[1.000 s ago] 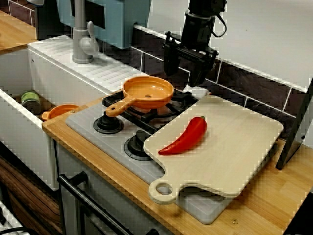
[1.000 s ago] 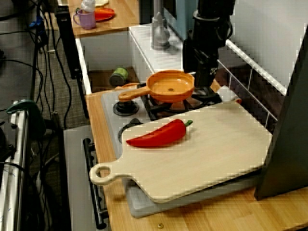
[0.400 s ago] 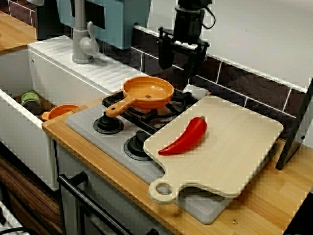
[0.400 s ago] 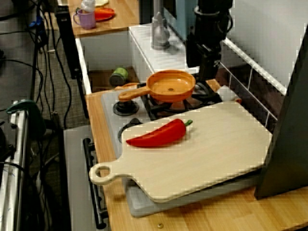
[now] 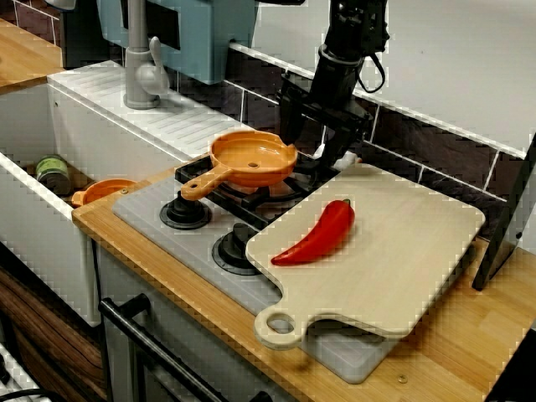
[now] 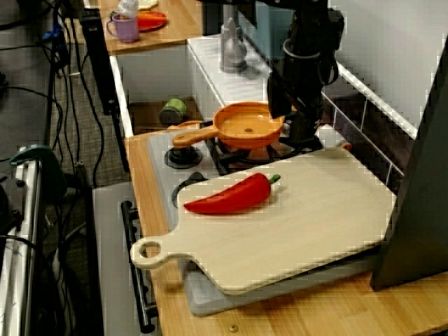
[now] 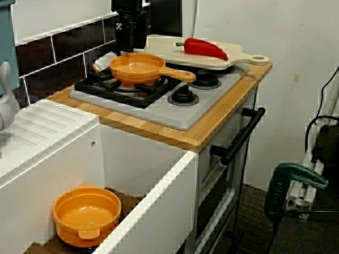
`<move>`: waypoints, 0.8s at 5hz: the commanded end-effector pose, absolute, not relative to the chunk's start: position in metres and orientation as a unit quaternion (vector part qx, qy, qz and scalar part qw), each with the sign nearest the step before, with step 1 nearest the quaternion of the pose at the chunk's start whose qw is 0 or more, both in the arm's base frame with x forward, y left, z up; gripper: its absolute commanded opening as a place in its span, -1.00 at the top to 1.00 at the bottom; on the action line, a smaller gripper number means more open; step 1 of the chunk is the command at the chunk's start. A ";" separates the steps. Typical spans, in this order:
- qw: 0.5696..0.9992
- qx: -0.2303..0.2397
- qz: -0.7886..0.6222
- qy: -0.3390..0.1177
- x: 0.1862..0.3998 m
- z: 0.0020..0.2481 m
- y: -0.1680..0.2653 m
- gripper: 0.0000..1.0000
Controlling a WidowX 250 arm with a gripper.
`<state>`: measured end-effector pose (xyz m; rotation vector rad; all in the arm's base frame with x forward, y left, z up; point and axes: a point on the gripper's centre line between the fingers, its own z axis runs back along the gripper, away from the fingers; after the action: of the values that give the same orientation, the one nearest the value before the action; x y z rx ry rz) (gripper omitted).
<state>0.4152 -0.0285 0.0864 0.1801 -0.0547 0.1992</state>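
1. The claw point(image 5: 314, 149) hangs low at the stove's point(image 5: 151, 209) back edge. Its fingers are spread and pinch nothing. One finger stands just behind the pan's point(image 5: 253, 157) far rim, the other near the board's point(image 5: 402, 243) back corner.
2. Nearest the claw is a small white thing point(image 6: 330, 136). It lies at the stove's back edge, just beside that board corner. I cannot tell whether a finger touches it.
3. It looks light and easy to knock aside, so a hold across its narrowest part seems safest. Its shape and material are too blurred to judge.
4. The pan sits on a back burner, its handle point(image 5: 201, 182) pointing toward the stove's front edge. It looks stiff, light and smooth.
5. A red pepper point(image 5: 318, 234) lies on the board near the edge facing the pan, apart from the claw.
6. The fingertips are dark against the dark grate point(image 5: 276, 191), so their exact height is unclear. The arm's upper part is cut off. In the front view the claw covers part of the white thing.
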 end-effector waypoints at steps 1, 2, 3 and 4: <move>0.989 0.074 0.100 -0.084 0.418 0.131 -0.029 -1.00; 0.987 0.072 0.097 -0.109 0.421 0.134 -0.028 -1.00; 0.984 0.074 0.091 -0.134 0.422 0.139 -0.030 -1.00; 0.983 0.071 0.091 -0.143 0.423 0.140 -0.028 -1.00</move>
<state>0.4207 -0.0331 0.1026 0.1620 -0.2015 0.1718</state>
